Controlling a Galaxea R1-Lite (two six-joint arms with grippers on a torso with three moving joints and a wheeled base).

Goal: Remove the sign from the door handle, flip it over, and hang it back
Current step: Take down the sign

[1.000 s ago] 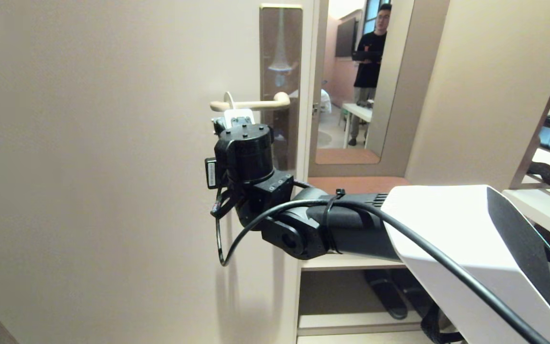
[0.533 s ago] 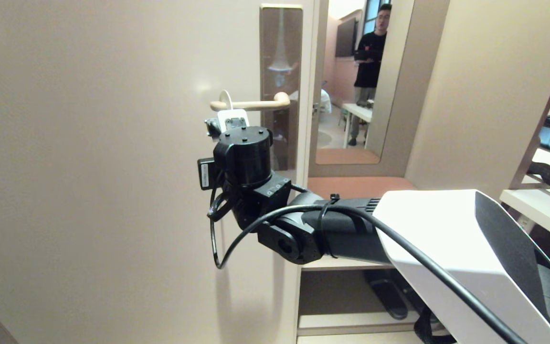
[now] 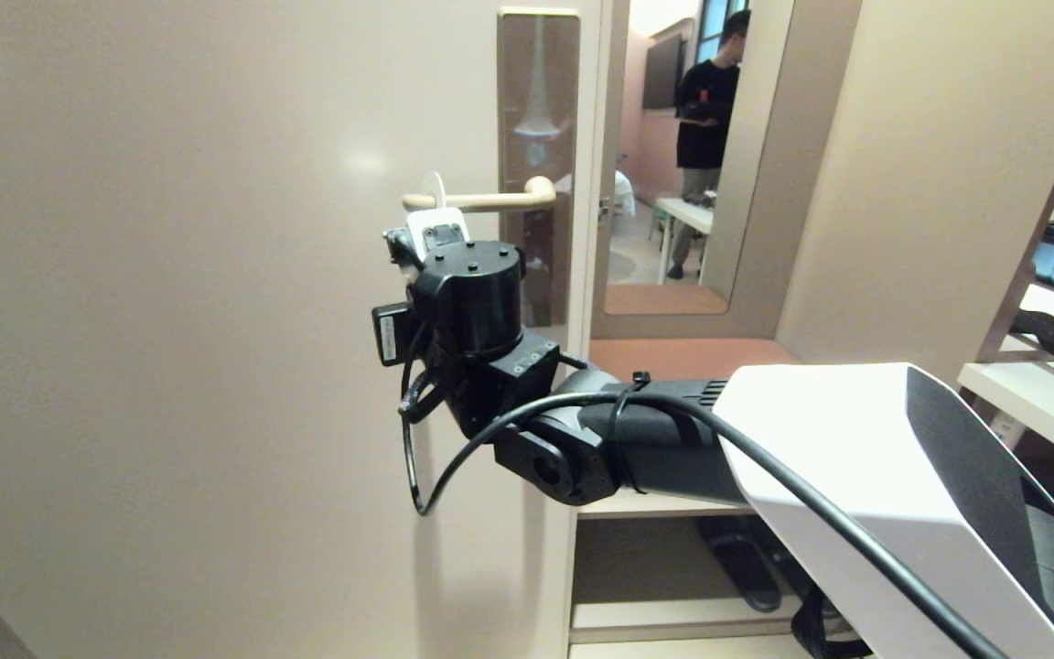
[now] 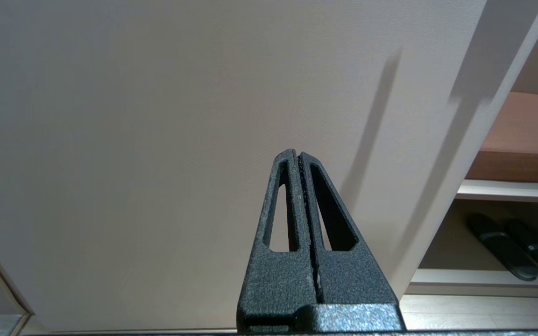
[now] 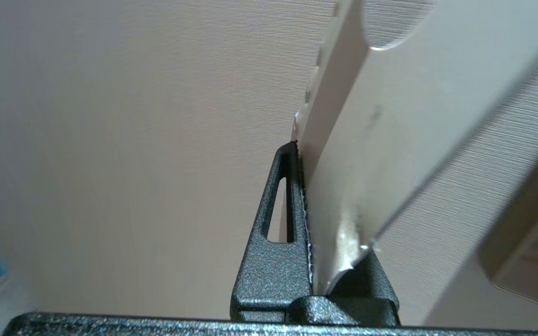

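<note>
The sign (image 3: 436, 222) is a thin, flat card with a round top. The side we see from the robot's head is white. Its top loop pokes up just behind the door handle (image 3: 481, 199), near the handle's free end, so the card looks hooked over the handle. Only the top bit of the card shows there, because the black wrist of the right arm hides the rest. From the right wrist camera the card (image 5: 390, 140) looks pale and smooth, with a shiny spot low down. The round edge of its hole shows at the far end. No words on it can be read.

The right gripper (image 5: 304, 154) is just under the handle and points about level, toward the door. Its two fingers are squeezed tight on the bottom part of the sign. One black finger (image 5: 278, 224) presses flat on one face of the card. The card hides most of the other finger.

The door handle is a slim beige bar that lies level. It sits on a tall brown metal plate (image 3: 538, 110) on a cream door (image 3: 170, 320).

The left gripper (image 4: 299, 161) is parked low down near the door. Its fingers are pressed together and hold nothing.

A person (image 3: 708, 101) in dark clothes shows in the mirror beside the door.
</note>
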